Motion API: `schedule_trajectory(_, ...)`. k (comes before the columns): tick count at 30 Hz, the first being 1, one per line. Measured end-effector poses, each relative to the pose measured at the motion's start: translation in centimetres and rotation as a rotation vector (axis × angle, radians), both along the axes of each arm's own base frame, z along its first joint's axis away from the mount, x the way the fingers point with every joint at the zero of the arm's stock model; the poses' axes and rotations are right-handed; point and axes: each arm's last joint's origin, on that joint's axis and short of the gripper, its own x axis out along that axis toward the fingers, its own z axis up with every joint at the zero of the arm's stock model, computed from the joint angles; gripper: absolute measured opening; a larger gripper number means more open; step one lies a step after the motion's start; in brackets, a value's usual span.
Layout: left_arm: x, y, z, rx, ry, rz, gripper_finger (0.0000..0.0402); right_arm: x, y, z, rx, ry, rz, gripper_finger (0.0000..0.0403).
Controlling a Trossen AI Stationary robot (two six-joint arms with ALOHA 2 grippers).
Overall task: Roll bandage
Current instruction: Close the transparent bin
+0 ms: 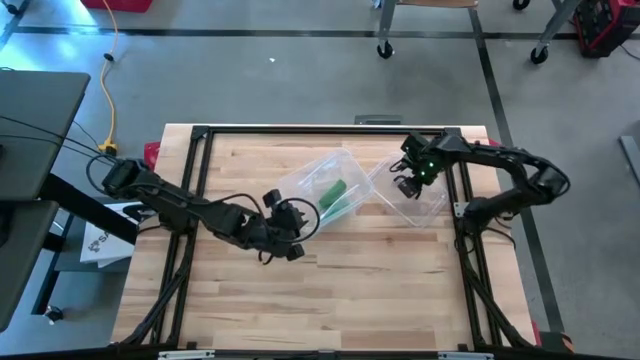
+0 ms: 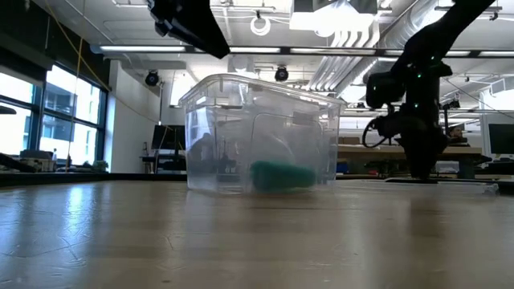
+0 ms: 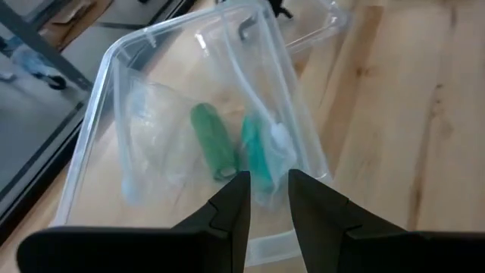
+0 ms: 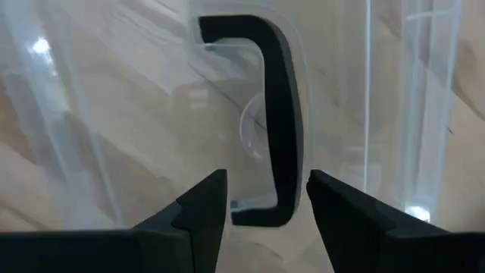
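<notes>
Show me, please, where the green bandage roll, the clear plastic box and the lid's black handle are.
green bandage roll (image 1: 333,193), high view, middle of the roll.
clear plastic box (image 2: 201,136), low view, its left wall.
lid's black handle (image 4: 279,114), right wrist view, its long bar.

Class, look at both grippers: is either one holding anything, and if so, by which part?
Nothing is held. The left gripper hangs open over the clear bin with the green bandage roll; the right gripper is open above the bin's lid.
</notes>
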Motion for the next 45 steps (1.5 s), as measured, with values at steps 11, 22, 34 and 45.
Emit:
schedule_trajectory(11,-0.2,0.0,-0.5,-0.011,-0.001,0.024,0.0085,1.4,-1.4,-2.2,0.007,-0.004,0.015,0.0167)
schedule_trajectory(22,-0.2,0.0,-0.5,-0.010,0.000,0.025,0.0085,1.3,-0.8,-1.0,0.055,-0.117,0.032,0.0023)
schedule_trajectory(34,-0.2,0.1,-0.5,-0.009,0.000,0.027,0.0085,0.8,0.2,2.2,0.043,-0.330,0.082,0.0051)
schedule_trajectory(45,-0.2,0.1,-0.5,-0.008,0.000,0.029,0.0085,1.8,1.4,2.3,0.009,-0.312,0.175,0.0000)
